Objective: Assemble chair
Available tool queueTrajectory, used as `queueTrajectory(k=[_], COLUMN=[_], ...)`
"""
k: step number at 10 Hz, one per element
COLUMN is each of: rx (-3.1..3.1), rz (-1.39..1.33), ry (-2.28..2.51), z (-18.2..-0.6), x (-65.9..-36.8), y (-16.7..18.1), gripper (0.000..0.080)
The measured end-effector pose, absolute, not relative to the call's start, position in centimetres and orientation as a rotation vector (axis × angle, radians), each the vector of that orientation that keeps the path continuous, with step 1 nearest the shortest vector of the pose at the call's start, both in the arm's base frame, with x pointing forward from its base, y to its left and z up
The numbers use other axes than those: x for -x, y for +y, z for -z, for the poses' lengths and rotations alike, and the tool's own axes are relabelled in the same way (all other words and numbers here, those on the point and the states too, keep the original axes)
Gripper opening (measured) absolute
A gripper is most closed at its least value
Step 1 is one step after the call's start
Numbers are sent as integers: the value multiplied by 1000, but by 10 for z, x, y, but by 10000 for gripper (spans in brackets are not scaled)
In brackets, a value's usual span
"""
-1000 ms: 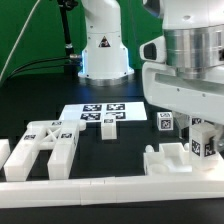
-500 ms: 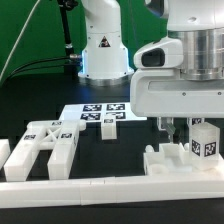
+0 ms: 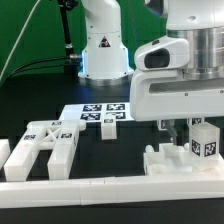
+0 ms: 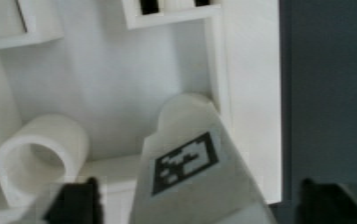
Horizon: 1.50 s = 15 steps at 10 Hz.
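Grasp step looks in hand: gripper (image 4: 193,198) hangs unclenched, jaws spread either side of tagged chair part (image 4: 189,160), beside notched block (image 3: 168,162) at the exterior view's right; next move probably calls for centring, then closing on it.

The arm (image 3: 100,22) is glossy white and rounded, with a small dark mark on its base. A ribbed silver band tops the blocky white gripper (image 3: 175,126), whose fingers (image 4: 74,198) are dark.
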<state>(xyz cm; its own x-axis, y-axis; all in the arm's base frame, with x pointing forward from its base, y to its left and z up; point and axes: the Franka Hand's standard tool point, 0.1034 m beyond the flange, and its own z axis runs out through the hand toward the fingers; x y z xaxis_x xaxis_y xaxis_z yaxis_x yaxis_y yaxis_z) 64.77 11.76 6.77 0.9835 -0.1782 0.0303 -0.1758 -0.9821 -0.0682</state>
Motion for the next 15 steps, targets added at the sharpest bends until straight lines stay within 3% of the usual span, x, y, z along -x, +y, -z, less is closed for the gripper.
queueTrajectory(k=[1, 2, 3, 6, 10, 11, 12, 13, 14, 15], rx=[3052, 3037, 3021, 2941, 2282, 2203, 2216, 2344, 2482, 2590], rz=[53, 49, 45, 31, -62, -58, -58, -40, -13, 9], ry=[372, 475, 558, 875, 2031, 2102, 2088, 1942, 1751, 1576], z=[-68, -68, -68, -68, -66, -67, -67, -67, -66, -66], x=[-648, -648, -648, -647, -649, -651, -651, -651, -653, -654], y=[118, 118, 118, 120, 122, 121, 122, 121, 121, 122], gripper=[391, 391, 284, 284, 285, 285, 340, 475, 475, 609])
